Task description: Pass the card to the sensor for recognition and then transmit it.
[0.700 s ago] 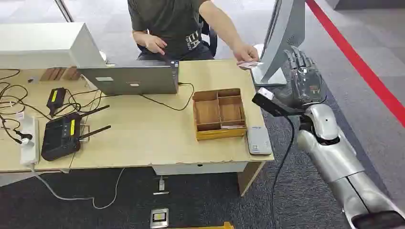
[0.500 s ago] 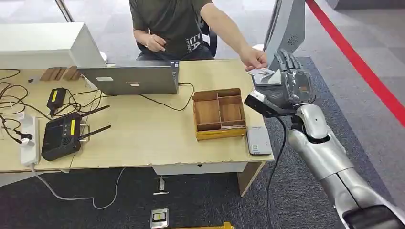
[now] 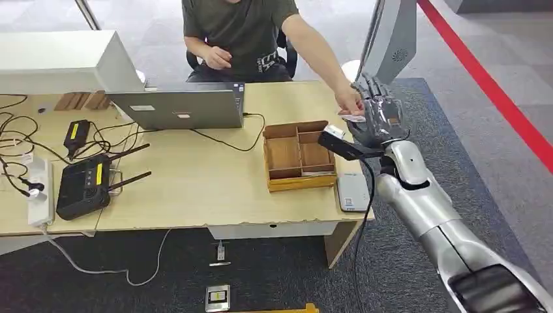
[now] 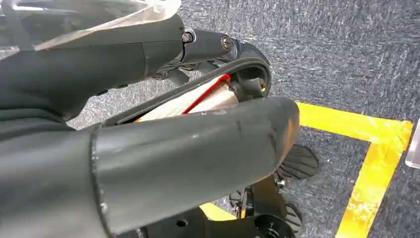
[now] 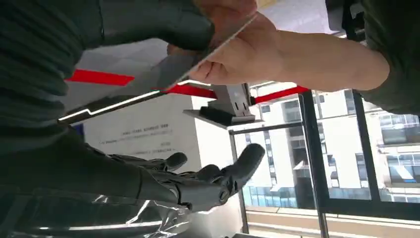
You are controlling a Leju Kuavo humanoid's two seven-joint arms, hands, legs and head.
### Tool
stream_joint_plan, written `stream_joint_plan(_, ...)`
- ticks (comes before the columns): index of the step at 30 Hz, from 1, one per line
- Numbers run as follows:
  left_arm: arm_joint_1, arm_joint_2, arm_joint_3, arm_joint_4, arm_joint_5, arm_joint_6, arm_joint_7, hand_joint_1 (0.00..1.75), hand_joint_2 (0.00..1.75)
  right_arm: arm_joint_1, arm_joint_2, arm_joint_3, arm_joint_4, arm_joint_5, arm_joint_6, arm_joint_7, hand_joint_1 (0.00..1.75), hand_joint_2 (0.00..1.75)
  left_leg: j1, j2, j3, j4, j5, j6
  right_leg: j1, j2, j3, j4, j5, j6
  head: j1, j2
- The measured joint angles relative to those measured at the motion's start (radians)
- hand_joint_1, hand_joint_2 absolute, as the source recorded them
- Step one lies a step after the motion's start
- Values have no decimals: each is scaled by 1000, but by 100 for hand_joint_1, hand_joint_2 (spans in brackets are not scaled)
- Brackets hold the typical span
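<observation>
Card (image 5: 163, 74), tilted edge-on, sits between person's hand (image 5: 247, 49) and right hand (image 3: 378, 120), grip unclear.

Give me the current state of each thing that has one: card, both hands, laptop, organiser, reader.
Card: person's hand grips it, thumb of right hand touching it.
Left hand: hanging over the floor, grip unclear.
Laptop: lid open.
Wooden organiser: flat on the desk.
Card reader: on the desk edge, nothing on it.
</observation>
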Motion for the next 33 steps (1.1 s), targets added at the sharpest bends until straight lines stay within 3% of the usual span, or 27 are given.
stream_joint_plan(20, 2, 3, 0, 0, 19, 1, 0, 0, 0, -20, 4, 47, 69, -35, -10, -13, 175, 175, 0, 0, 0, 0, 0, 0, 0, 0, 0, 0, 0, 0, 0, 0)
stream_joint_plan(33, 10, 14, 2, 0, 58, 36, 24, 0, 0, 51, -59, 39, 171, -81, -38, -55, 175, 175, 0, 0, 0, 0, 0, 0, 0, 0, -1, 0, 0, 0, 0, 0)
